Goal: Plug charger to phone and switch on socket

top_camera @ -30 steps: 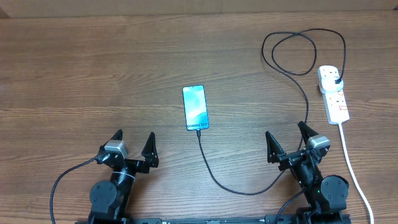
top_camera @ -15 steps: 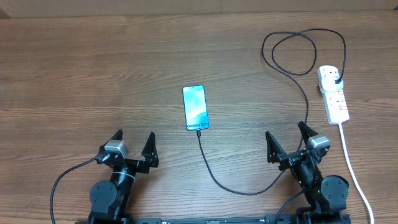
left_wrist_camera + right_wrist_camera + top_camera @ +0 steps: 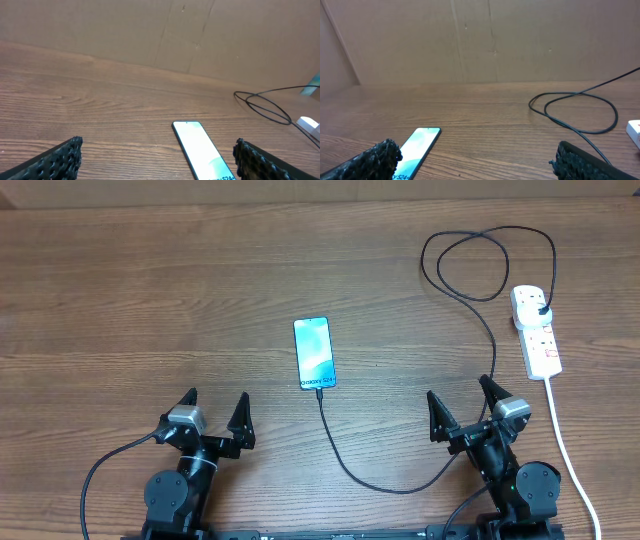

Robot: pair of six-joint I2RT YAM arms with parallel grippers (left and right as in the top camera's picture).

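The phone (image 3: 314,352) lies screen up in the middle of the table, lit light blue; it also shows in the left wrist view (image 3: 200,149) and the right wrist view (image 3: 416,145). The black charger cable (image 3: 380,485) runs from the phone's near end in a curve to the right, loops at the back, and its plug sits in the white socket strip (image 3: 536,330) at the far right. My left gripper (image 3: 214,412) is open and empty near the table's front left. My right gripper (image 3: 462,408) is open and empty at the front right.
The socket's white cord (image 3: 570,455) runs down the right side past my right arm. The cable's loop (image 3: 580,112) lies at the back right. A cardboard wall (image 3: 160,35) stands behind the table.
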